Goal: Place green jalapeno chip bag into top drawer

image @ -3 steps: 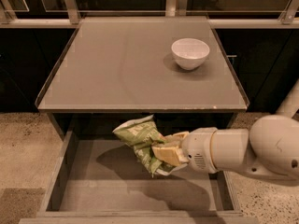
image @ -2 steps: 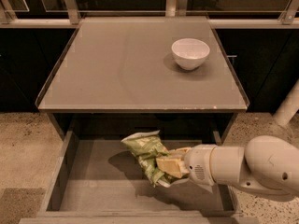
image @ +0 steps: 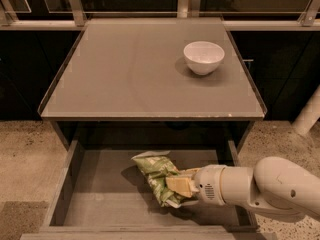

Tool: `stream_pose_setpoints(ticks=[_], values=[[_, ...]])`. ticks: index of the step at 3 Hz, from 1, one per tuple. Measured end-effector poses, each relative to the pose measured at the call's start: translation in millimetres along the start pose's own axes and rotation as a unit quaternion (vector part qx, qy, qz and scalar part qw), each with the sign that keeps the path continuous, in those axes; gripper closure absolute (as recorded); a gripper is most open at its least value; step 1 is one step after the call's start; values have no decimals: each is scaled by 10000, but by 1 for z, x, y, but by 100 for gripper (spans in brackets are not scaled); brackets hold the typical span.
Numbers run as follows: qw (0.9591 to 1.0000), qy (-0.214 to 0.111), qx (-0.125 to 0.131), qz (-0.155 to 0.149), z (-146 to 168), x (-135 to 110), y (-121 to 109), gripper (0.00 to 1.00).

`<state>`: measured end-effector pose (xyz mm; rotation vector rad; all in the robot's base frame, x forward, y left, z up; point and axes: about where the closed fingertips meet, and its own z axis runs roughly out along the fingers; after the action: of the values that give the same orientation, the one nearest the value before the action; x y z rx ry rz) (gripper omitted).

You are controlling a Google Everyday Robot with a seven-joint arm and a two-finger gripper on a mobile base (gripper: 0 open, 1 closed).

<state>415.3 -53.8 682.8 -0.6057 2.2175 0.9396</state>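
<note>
The green jalapeno chip bag (image: 156,174) is crumpled, green with pale edges, and lies low inside the open top drawer (image: 100,199), near the middle of its grey bottom. My gripper (image: 179,185) reaches in from the right on a thick white arm and is opening at the bag's right end, its tan fingers (image: 181,184) pressed against the foil. The bag's lower edge looks close to or on the drawer floor; I cannot tell if it touches.
A white bowl (image: 203,57) stands on the grey tabletop (image: 125,69) at the back right. The drawer's side walls (image: 62,184) flank the bag. A white post (image: 307,114) stands at the right on the speckled floor.
My gripper has carried the bag lower and slightly right, deeper into the drawer. The bowl has not moved.
</note>
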Motion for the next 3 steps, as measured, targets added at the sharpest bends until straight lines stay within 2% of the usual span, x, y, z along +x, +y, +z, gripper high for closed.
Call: stream_pose_setpoints(ticks=[3], values=[[10000, 0, 0, -1, 0, 0, 0, 11]])
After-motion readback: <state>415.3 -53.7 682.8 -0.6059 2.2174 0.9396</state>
